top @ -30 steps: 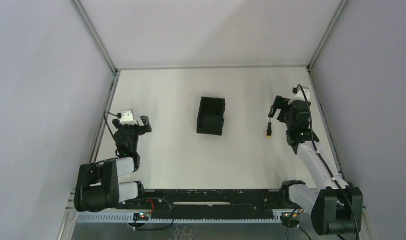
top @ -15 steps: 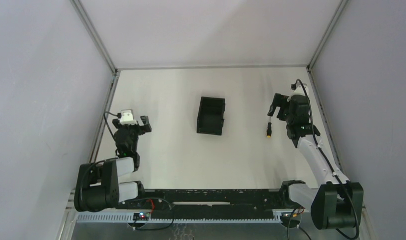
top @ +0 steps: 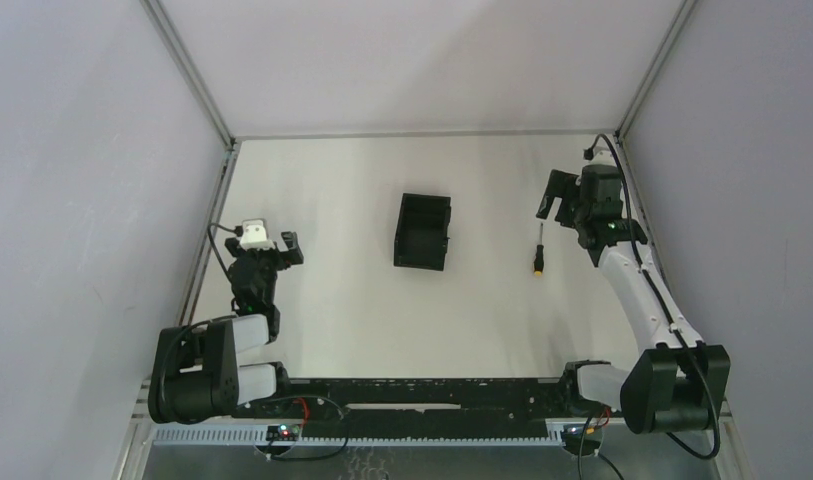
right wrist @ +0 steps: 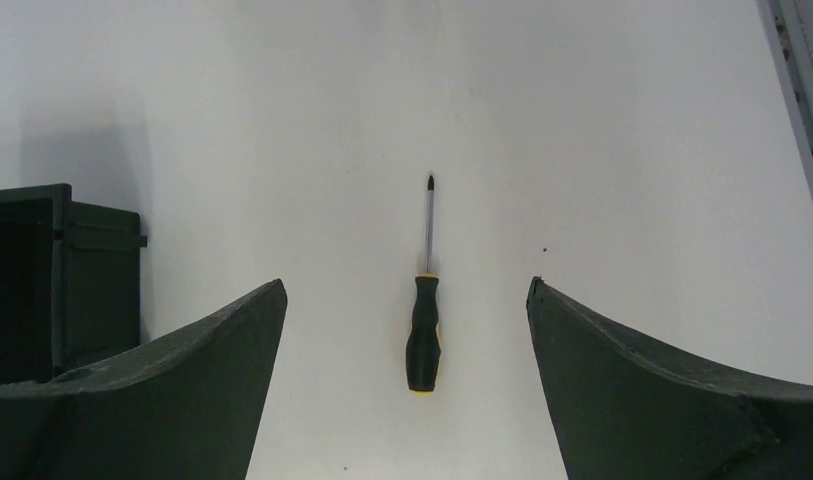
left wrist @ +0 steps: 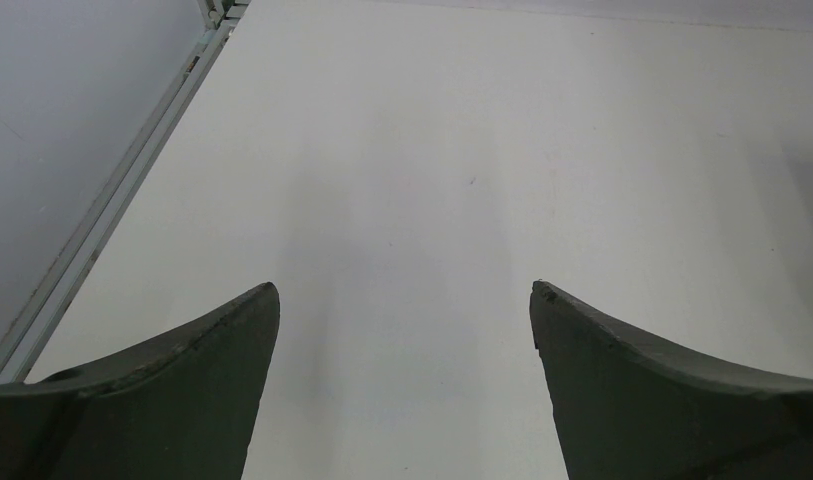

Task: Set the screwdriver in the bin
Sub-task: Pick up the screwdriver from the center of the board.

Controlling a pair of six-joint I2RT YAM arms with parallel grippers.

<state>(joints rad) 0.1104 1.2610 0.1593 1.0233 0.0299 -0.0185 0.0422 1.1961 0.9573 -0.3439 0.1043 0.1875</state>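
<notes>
Screwdriver [right wrist: 423,330] lies flat on the table [top: 332,190], to the right of the bin [top: 422,232] and well apart from it, tip far, handle near. Right gripper [right wrist: 404,284] hovers over it, jaws spread wide, holding nothing. Recommended: descend straight and close across the middle of the thick handle, not on the thin shaft. Left gripper [left wrist: 404,290] is parked at the left, jaws likewise spread and empty.

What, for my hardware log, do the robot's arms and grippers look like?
Both arms have black joints and white links. The left arm carries a white camera block at its wrist; the right arm has a black cable looped along it and a small green light. Gripper fingers are dark, curved and tapering.
</notes>
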